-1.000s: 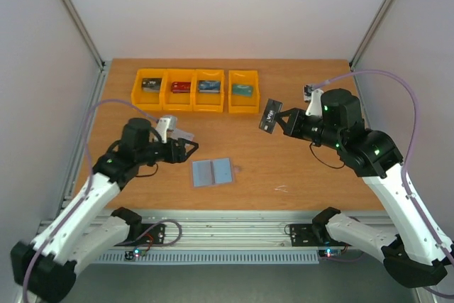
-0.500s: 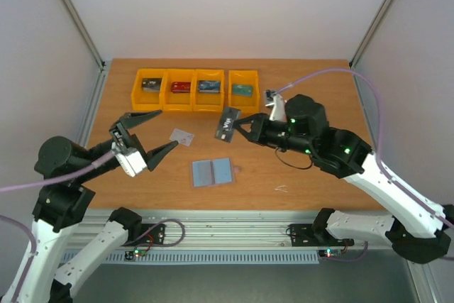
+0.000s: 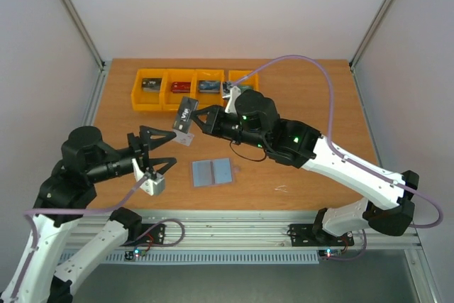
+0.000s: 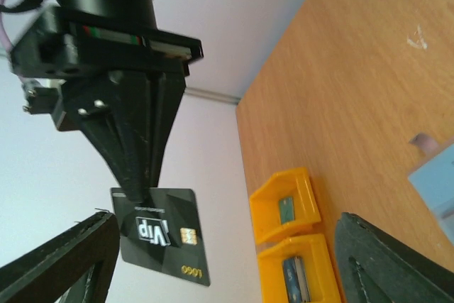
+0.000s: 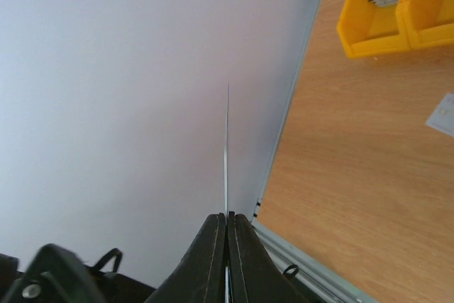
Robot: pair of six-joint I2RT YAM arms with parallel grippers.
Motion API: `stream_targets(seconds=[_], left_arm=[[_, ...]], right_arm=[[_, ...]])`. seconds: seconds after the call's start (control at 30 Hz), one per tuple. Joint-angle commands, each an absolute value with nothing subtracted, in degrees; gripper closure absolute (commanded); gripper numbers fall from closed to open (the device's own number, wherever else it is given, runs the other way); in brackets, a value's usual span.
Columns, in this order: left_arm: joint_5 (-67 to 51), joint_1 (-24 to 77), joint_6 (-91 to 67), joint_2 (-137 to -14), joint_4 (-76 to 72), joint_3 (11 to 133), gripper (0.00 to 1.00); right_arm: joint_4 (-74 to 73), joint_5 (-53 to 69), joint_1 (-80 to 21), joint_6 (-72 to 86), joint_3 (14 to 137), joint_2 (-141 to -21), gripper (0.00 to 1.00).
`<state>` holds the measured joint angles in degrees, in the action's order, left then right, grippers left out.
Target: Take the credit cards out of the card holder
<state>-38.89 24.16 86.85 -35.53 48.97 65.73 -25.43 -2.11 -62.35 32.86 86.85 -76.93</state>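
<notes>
The card holder [image 3: 212,172] lies open and flat on the table, blue-grey side up; its corner shows at the right edge of the left wrist view [image 4: 434,168]. My right gripper [image 3: 193,120] is shut on a black credit card [image 3: 186,113] marked "Vip" and holds it in the air left of the holder. That card [image 4: 162,235] hangs in front of my left gripper [image 4: 227,274], and it is edge-on [image 5: 227,147] in the right wrist view. My left gripper [image 3: 174,149] is open and empty, facing the black card. A pale credit card [image 3: 183,138] lies on the table.
Several orange bins [image 3: 150,89] line the far side of the table, each with a card inside; the right arm covers part of the row. One bin [image 5: 376,5] holds a black card. A small white scrap [image 3: 281,189] lies at the front right.
My right arm has swung left across the table, carrying the black card from the right side to above the pale card. My left arm pulled back, turned toward it, and its jaws widened.
</notes>
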Motion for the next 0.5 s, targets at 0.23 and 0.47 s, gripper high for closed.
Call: stream_targets(seconds=[0.23, 0.47], left_arm=[[-29.0, 24.3, 84.7, -35.3, 20.7, 55.5, 0.39], [-26.8, 24.3, 84.3, -36.7, 12.8, 53.7, 0.69]], right_arm=[[-19.1, 1.8, -62.9, 36.2, 89.5, -78.9, 0.99], [-19.4, 2.9, -62.9, 35.0, 90.1, -78.7, 0.99]])
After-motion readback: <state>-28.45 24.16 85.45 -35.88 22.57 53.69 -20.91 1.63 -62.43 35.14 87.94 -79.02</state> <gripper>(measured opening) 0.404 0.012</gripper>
